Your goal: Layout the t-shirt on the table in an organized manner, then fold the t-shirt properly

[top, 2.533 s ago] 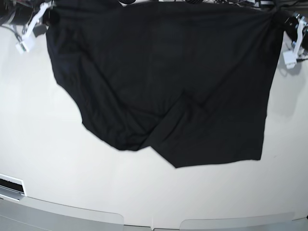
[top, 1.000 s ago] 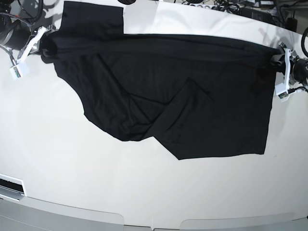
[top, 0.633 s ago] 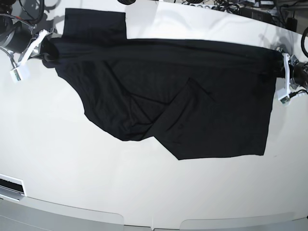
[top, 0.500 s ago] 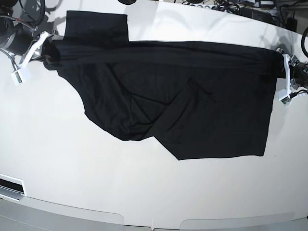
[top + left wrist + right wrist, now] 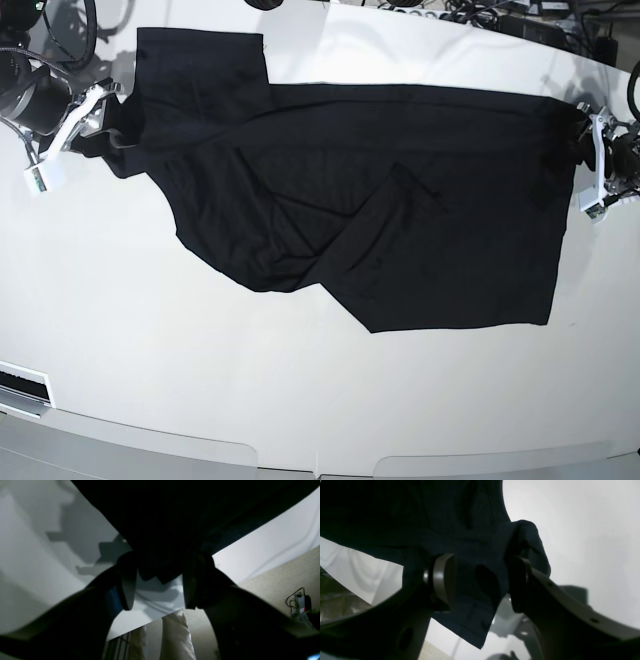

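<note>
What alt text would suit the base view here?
A black t-shirt lies spread but rumpled on a white table, one flap folded over its middle. The open right gripper and left gripper sit at its far corners.

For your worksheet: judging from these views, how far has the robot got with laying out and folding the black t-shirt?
Done: the t-shirt lies on the table. In hand: the left gripper and right gripper stand open, shirt edges lying loose between the fingers. Left: the near left part is bunched and overlapped, so it needs smoothing flat; no proper fold is made yet.
</note>
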You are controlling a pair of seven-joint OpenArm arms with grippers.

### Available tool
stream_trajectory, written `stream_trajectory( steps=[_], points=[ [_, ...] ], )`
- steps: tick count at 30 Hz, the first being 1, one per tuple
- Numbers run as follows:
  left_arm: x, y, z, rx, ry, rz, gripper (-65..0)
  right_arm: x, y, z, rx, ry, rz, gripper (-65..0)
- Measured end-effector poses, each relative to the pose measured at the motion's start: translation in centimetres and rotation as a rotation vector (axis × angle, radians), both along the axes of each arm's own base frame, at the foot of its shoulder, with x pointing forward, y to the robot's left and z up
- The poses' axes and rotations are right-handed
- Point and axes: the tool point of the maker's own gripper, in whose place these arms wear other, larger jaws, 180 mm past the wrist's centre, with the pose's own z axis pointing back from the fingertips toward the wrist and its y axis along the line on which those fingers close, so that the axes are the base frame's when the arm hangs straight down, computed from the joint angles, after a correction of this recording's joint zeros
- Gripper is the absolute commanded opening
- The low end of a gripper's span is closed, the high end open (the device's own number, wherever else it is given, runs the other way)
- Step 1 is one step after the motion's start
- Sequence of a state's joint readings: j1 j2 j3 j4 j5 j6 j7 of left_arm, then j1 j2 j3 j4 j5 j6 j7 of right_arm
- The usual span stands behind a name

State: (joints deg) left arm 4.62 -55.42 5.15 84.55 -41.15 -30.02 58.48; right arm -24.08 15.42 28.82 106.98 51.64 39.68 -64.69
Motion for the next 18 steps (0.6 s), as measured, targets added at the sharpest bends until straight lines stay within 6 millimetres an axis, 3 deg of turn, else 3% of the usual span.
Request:
stream_trajectory(
  steps=[5,9,14,18],
  points=[
    [0.8,-0.7,0.0,-0.038,-0.039,0.053,-34.9,2.3,1.7,2.6,0.131,-0.102,0.008,-30.1],
    [0.8,-1.6,-0.5,-0.054,-0.04,0.05,-34.9,4.4,2.1,3.7,0.113,-0.13,0.049,-30.1],
    [0.7,-2.3,-0.9,-0.075,-0.039,0.054,-34.9,7.5,5.9,5.2,0.09,-0.189,0.216,-30.1],
    [0.7,-3.3,-1.3,-0.102,-0.039,0.058,-34.9,10.6,8.6,5.4,-0.08,-0.276,0.345,-30.1]
  ],
)
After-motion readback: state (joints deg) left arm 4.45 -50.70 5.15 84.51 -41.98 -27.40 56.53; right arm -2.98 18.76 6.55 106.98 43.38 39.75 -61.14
